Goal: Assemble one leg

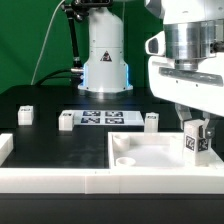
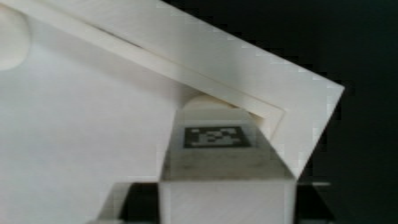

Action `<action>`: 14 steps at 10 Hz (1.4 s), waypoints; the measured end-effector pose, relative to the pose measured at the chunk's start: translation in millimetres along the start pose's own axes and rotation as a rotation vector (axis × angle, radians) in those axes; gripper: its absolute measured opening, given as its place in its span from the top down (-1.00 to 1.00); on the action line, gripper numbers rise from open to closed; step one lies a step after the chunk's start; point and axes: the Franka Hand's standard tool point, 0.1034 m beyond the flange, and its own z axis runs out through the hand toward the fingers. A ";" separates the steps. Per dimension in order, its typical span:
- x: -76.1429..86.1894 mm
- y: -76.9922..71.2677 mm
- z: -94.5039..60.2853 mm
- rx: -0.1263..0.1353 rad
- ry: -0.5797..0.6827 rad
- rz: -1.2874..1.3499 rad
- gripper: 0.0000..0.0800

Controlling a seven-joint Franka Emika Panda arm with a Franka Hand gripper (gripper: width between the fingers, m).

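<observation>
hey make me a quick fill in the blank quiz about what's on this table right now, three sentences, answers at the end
1. The gripper is shut on one ____.
2. The held leg hangs over the white ____ with round corner sockets.
3. Between two loose legs the flat ____ board lies on the table.

Missing words: leg; plate; marker
</observation>
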 end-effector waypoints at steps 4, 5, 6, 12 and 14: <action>1.7 -0.3 -0.5 0.004 -0.018 0.324 0.27; 1.6 -0.2 -0.3 0.005 -0.018 0.302 0.21; 1.2 -0.3 -0.3 0.005 -0.018 0.270 0.21; -5.8 1.5 0.7 -0.015 -0.017 -0.299 -0.62; -8.3 0.2 -0.7 -0.031 -0.010 -0.506 -0.62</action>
